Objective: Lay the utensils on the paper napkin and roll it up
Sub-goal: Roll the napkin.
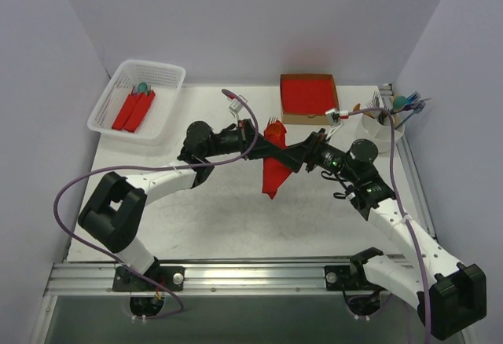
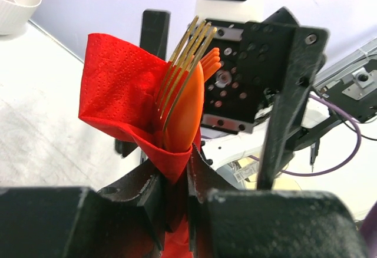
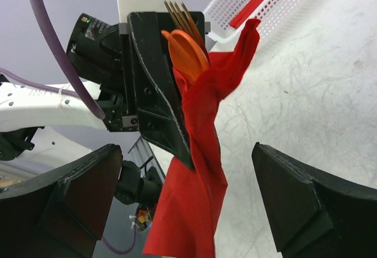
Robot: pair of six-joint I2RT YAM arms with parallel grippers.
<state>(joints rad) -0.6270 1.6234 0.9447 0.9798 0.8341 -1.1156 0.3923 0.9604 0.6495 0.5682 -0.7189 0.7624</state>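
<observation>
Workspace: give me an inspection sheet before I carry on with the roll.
Surface: white scuffed tabletop.
Job's things: red paper napkin wrapped loosely around a metal fork and an orange plastic spoon, held above the table.
Clutter: white mesh basket holding red rolls; brown cardboard box of red napkins; white cup of spare utensils.
Hands: left hand shut on the napkin; right hand open, fingers either side of it.
Cables: purple cable looping beside the left arm, no snag seen.
Surroundings: pale lilac walls; aluminium rail at the near edge.
</observation>
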